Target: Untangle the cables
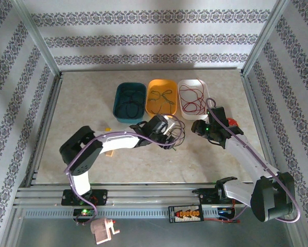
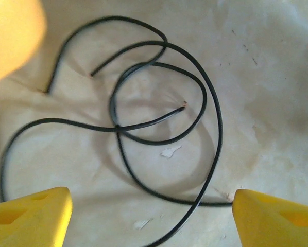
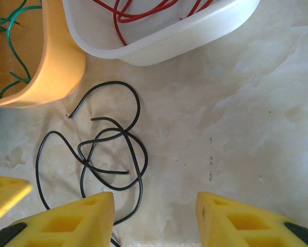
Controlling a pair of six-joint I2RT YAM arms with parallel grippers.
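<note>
Trays stand in a row at the far middle of the table (image 1: 92, 108): teal tray (image 1: 117, 105) with dark strands, orange tray (image 3: 66, 62) with a green cable (image 3: 10, 23), white tray (image 3: 195, 28) with a red cable (image 3: 124, 16). Black cables (image 3: 128, 135) lie loose on the table, just in front of the orange and white trays. The tangle is overlapping loops, its long axis running from the trays back toward the arms. One cut end points at the orange tray's wall. Left gripper (image 2: 151, 216) hovers over the loops, jaws wide, nothing held. Right gripper (image 3: 155, 216) is near the tangle's right side, jaws apart and empty. Bare table lies right of the loops.
</note>
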